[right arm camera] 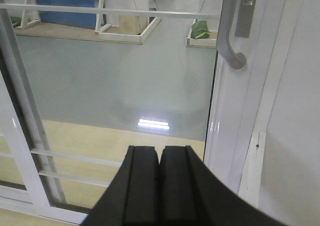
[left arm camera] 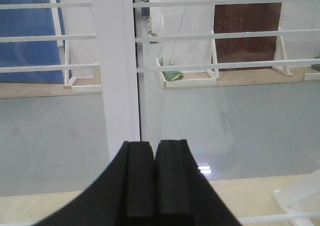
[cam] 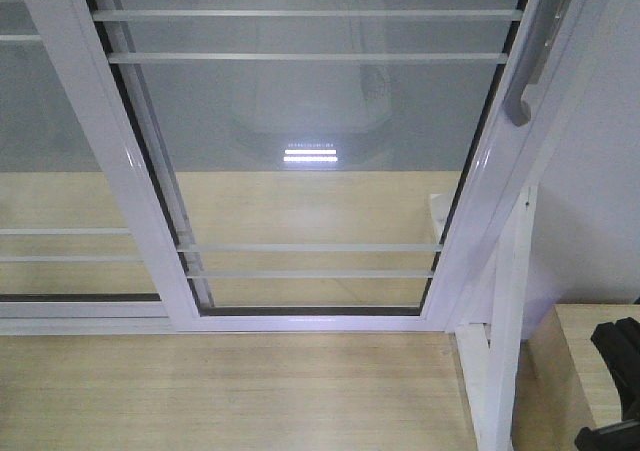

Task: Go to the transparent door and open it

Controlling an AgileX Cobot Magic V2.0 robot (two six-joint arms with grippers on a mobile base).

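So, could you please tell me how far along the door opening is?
Done: the approach; the transparent door fills the front view. In hand: the right gripper, shut, points just below the handle without touching it. Left: grasping the handle and sliding the door, which appears closed.

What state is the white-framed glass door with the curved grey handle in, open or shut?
Shut, apparently: the white-framed glass door has its grey handle edge against the side frame, no gap visible.

Front view is set high and tilted down, close to the transparent door (cam: 300, 101). Left wrist view is aimed level past the left claw (left arm camera: 154, 186), with the white frame post (left arm camera: 117, 70) just beyond. Right wrist view is aimed past the right claw (right arm camera: 160, 186); the handle (right arm camera: 227, 35), up-right of it, is shared with the front view.
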